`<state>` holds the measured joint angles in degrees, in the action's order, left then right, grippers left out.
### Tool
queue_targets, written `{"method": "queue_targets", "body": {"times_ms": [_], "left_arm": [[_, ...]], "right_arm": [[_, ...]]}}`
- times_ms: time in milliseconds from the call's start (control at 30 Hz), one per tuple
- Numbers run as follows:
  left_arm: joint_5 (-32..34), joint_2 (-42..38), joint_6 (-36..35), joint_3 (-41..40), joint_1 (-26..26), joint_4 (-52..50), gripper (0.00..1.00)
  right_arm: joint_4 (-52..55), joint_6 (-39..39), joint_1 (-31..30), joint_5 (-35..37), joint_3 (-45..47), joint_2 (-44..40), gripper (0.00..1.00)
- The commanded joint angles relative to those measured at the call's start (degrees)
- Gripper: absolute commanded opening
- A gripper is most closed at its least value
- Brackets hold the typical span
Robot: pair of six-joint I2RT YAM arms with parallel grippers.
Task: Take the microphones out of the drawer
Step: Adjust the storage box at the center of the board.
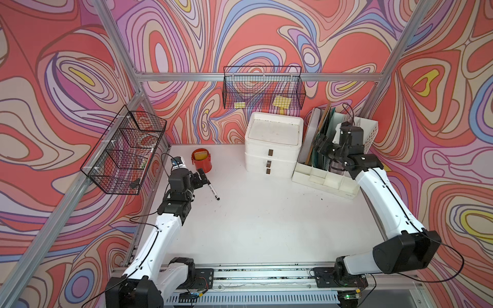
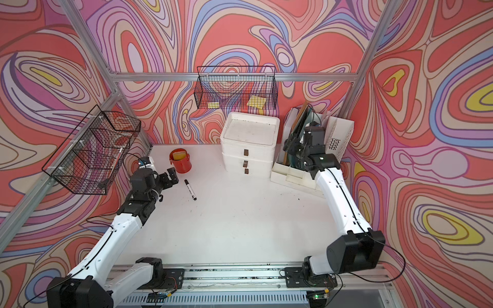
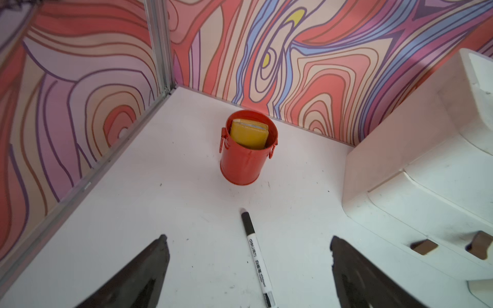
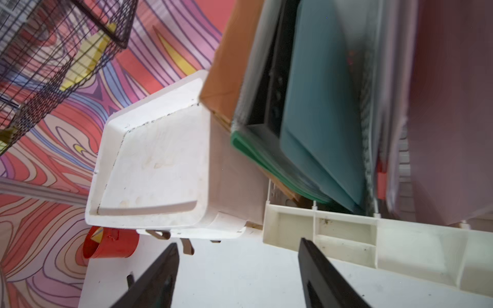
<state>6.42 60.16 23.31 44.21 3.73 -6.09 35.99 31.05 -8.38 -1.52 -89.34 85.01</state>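
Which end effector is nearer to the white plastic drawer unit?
Right. The right end effector hovers just beside the white plastic drawer unit; the left end effector is farther off, by the black marker pen.

The walls (image 1: pixel 266 34) had big swirls of red, pink, purple and yellow. Shiny metal bars (image 1: pixel 186 77) ran along them. The table (image 1: pixel 266 226) was flat and white. A black wire basket (image 1: pixel 262 88) hung up at the back.

A white drawer unit (image 1: pixel 272 149) stands at the back of the bench (image 1: pixel 266 226), drawers shut. The left end effector (image 1: pixel 202 178) hangs by a marker (image 1: pixel 213 190) near a red bucket (image 1: pixel 202 161); the right end effector (image 1: pixel 321 145) is against a file organizer (image 1: pixel 328 181).
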Motion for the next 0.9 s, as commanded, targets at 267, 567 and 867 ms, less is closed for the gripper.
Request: {"method": "queue_targets", "body": {"times_ms": [267,567,867], "left_arm": [[-8.5,4.5,3.6,-0.3,0.2,-7.4,0.99],[-13.0,4.7,4.0,-0.3,0.2,-6.4,0.99],[-13.7,5.6,4.0,-0.2,0.2,-6.4,0.99]], "right_arm": [[12.5,-0.5,-5.4,7.2,-20.8,18.5,0.67],[18.3,-6.2,-5.3,11.2,-40.0,33.7,0.64],[16.4,-8.6,-5.3,11.2,-41.1,37.1,0.49]]}}
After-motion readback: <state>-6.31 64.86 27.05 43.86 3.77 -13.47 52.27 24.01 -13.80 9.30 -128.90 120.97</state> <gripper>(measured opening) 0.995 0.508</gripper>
